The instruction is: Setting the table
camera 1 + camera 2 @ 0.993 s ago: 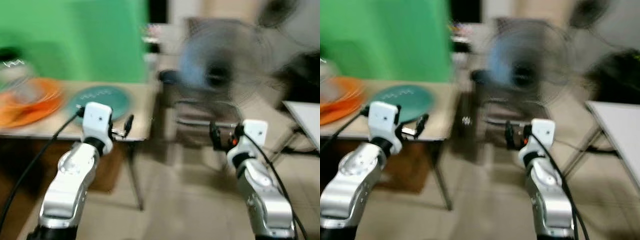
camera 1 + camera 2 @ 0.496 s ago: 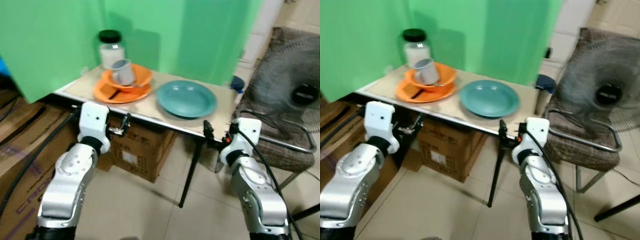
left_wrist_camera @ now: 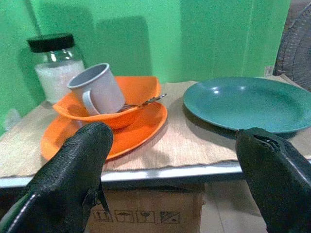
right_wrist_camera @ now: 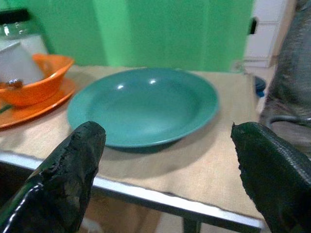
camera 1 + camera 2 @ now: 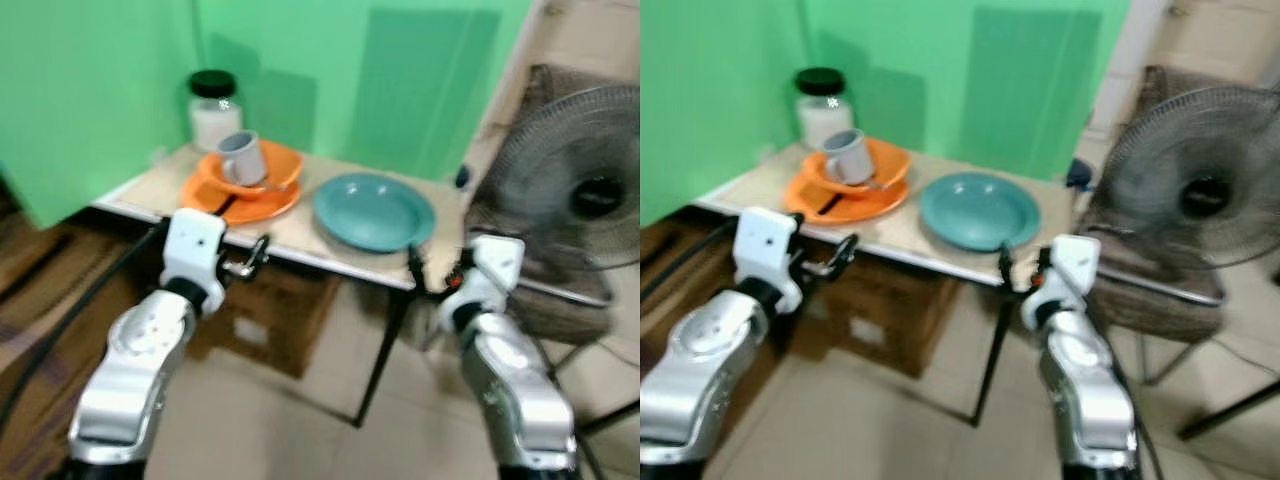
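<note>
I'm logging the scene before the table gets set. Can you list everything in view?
Table: one, beige top, against green backdrop.
Green plate: one, teal, right part of table.
Orange plate: one, left part of table.
Orange bowl: one, on orange plate.
Mug: one, grey, tilted in bowl.
Jar: one, black lid, behind orange dishes.
Fan: one, right of table.
Left gripper: open, before table edge.
Right gripper: open, facing green plate.
</note>
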Controlling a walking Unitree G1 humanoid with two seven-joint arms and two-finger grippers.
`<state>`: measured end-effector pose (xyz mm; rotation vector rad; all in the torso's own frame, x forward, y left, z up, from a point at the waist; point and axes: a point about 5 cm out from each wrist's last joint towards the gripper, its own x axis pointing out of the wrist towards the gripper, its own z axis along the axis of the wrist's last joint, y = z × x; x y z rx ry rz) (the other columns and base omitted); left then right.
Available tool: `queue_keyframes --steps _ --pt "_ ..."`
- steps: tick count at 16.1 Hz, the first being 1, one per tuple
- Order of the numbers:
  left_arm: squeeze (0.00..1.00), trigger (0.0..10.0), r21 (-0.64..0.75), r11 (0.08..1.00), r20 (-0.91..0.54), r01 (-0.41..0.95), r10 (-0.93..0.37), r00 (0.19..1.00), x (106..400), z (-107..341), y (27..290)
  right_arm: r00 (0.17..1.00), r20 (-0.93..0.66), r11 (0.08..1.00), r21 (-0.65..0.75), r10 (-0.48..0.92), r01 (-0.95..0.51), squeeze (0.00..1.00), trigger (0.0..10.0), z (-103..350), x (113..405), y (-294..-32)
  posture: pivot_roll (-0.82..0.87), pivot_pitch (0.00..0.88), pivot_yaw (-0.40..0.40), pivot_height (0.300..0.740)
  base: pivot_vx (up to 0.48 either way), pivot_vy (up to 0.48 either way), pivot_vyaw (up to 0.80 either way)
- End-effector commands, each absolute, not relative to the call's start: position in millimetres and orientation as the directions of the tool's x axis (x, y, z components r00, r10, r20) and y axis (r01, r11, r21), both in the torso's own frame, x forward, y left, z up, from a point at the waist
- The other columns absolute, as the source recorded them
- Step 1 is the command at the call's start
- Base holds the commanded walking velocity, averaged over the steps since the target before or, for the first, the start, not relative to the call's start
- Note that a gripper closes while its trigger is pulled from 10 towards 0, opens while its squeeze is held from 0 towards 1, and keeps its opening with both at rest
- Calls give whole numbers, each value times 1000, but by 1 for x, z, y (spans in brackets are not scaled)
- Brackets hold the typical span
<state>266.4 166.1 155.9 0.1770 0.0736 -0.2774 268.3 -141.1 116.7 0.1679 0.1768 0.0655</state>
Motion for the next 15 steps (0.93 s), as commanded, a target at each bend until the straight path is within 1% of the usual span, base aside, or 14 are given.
queue_keyframes --steps 1,6,8,10,11,12,13,14,15 --pt "0 10000 154 937 -90 312 -302 949 267 158 159 985 -170 988 151 38 -12 0 10000 119 270 -151 126 0 -35 740 394 0 0" --pt "0 10000 155 925 -99 346 -333 938 267 158 157 985 -170 988 153 39 -12 0 10000 120 272 -152 121 0 -28 740 396 0 0" --pt "0 10000 170 914 -112 370 -355 928 267 157 155 980 -194 988 154 53 -23 0 10000 120 276 -153 118 0 -24 740 349 0 0" --pt "0 10000 177 901 -107 396 -382 918 266 157 152 977 -204 984 175 64 -27 0 10000 120 280 -155 117 0 -25 740 0 0 0" --pt "0 10000 182 885 -107 429 -416 903 264 157 148 979 -191 975 221 70 -27 1000 10000 123 285 -158 118 0 -32 740 0 0 0" --pt "0 10000 184 866 -104 465 -454 885 262 158 144 982 -176 964 266 73 -24 1000 10000 127 289 -163 117 0 -35 740 0 0 0" --pt "0 10000 184 862 -104 473 -462 881 262 157 142 981 -181 963 269 72 -21 1000 10000 127 290 -164 115 0 -38 740 0 0 0" --pt "0 10000 186 838 -98 514 -504 858 262 157 137 982 -175 964 266 68 -19 1000 10000 130 297 -173 107 0 -45 740 0 0 0" --pt "0 10000 186 838 -98 514 -504 858 262 157 137 982 -175 964 266 68 -19 1000 10000 130 297 -173 107 0 -45 740 0 0 0"
